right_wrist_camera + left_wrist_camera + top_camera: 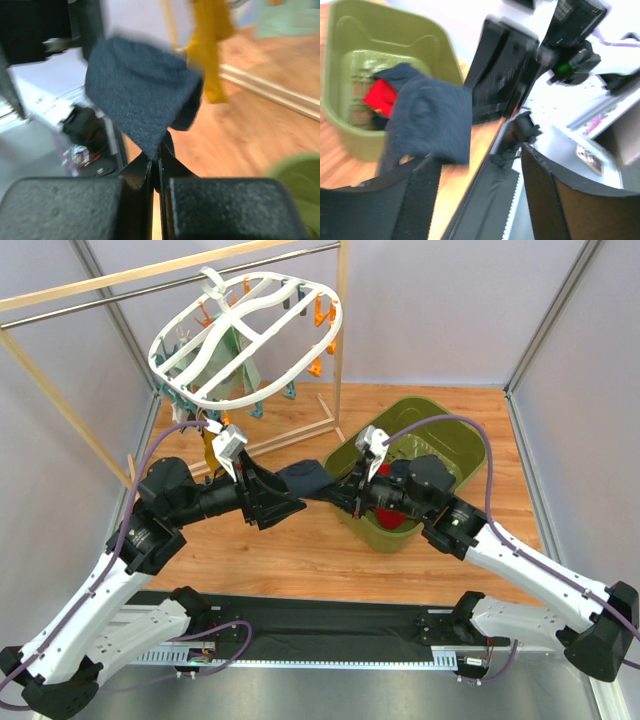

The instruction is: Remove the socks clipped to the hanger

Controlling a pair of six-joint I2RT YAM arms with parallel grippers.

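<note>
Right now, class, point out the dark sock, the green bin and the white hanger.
dark sock (pixel 142 105), right wrist view, middle of the fabric.
green bin (pixel 347 135), left wrist view, near outer wall.
white hanger (pixel 337 312), top external view, right end of its rim.

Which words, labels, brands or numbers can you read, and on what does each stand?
No text can be read.
The dark blue sock, the green bin and the white hanger show no print.
A coloured patch in the left wrist view is too blurred.
</note>
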